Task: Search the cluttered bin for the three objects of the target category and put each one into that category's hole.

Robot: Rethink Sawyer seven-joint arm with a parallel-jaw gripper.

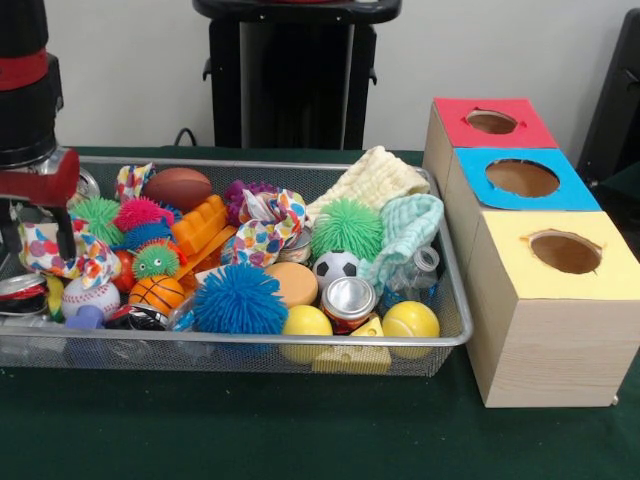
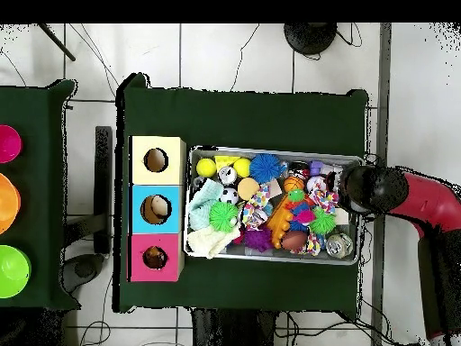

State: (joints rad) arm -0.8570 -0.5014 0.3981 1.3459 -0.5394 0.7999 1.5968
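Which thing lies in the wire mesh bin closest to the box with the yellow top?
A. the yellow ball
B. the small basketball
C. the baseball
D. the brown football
A: the yellow ball sits in the corner of the wire mesh bin beside the yellow-topped box; the other three lie toward the opposite end.

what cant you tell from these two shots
- Gripper: in the front view the arm's body and the clutter hide its tips; overhead, the arm covers it. Open or shut cannot be told.
- Bin: lower layers are buried under the top toys in both views.
- Box insides: the yellow box, blue box and red box show only part of their insides through the holes.
- Arm's upper part: cut off by the front view's top edge.
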